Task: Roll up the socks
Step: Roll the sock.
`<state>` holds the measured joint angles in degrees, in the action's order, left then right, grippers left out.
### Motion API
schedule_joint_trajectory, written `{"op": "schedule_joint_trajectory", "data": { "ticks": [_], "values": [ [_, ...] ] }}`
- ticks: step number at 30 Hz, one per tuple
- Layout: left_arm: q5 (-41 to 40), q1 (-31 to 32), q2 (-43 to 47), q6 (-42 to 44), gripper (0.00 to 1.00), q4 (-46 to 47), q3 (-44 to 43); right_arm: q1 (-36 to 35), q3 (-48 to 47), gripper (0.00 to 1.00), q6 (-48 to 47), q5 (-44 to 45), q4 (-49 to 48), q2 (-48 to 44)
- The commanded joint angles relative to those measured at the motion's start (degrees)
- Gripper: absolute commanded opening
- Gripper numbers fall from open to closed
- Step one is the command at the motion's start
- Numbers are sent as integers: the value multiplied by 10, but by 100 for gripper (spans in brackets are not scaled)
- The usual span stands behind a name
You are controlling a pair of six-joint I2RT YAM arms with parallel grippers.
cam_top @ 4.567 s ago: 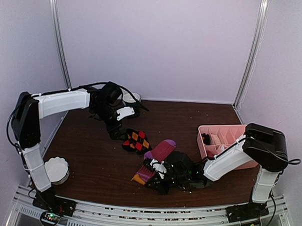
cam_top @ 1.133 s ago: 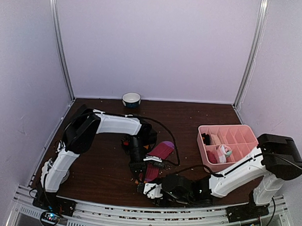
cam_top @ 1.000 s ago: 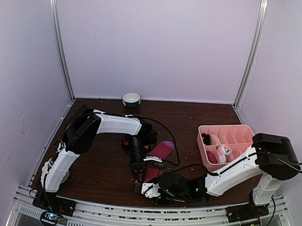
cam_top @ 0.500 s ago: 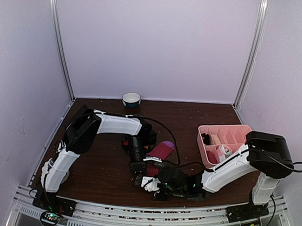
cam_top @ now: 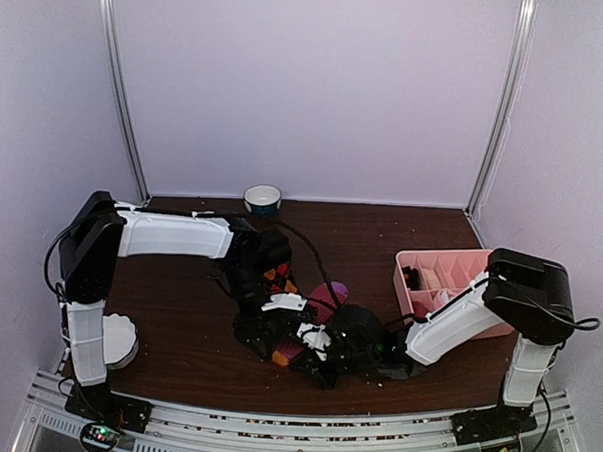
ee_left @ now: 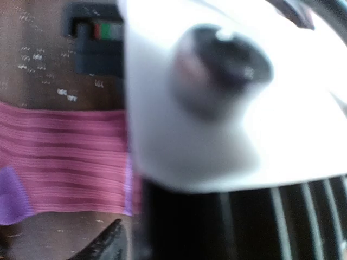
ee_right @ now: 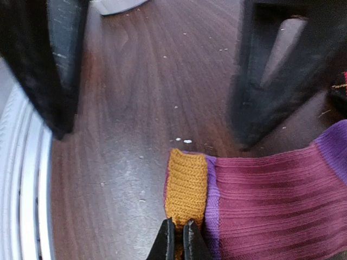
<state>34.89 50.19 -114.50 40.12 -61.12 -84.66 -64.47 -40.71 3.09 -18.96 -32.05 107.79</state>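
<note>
While the ribbed pink-purple sock point(ee_right: 271, 195) lay flat on the brown wooden surface point(ee_right: 135, 108), the right claw point(ee_right: 179, 241) was pinched shut on its bumpy orange knit end. The left claw point(cam_top: 262, 329) stood just across from it, fingers point(ee_right: 51, 59) wide apart, bare wood between them. The diamond sock point(cam_top: 277, 276) lay partly under the left arm.

Sock point(ee_right: 271, 200): magenta stripes, purple band, orange end. Table point(ee_right: 141, 108): dark brown wood.
</note>
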Motion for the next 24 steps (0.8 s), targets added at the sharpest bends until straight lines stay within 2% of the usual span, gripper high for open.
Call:
{"op": "schedule_joint_trajectory", "data": {
  "ticks": [1,6,13,18,24],
  "values": [
    [-17,2,17,30,71,77,36,31,30,0,114,-94,74,49],
    [-19,21,36,46,64,107,65,52,51,0,163,-111,36,68],
    [-35,39,38,66,59,119,91,83,72,0,208,-119,9,103],
    [-28,39,86,66,66,123,120,94,64,0,206,-95,51,101],
    [-5,41,120,62,68,120,129,110,49,0,216,-78,91,86]
  ]
}}
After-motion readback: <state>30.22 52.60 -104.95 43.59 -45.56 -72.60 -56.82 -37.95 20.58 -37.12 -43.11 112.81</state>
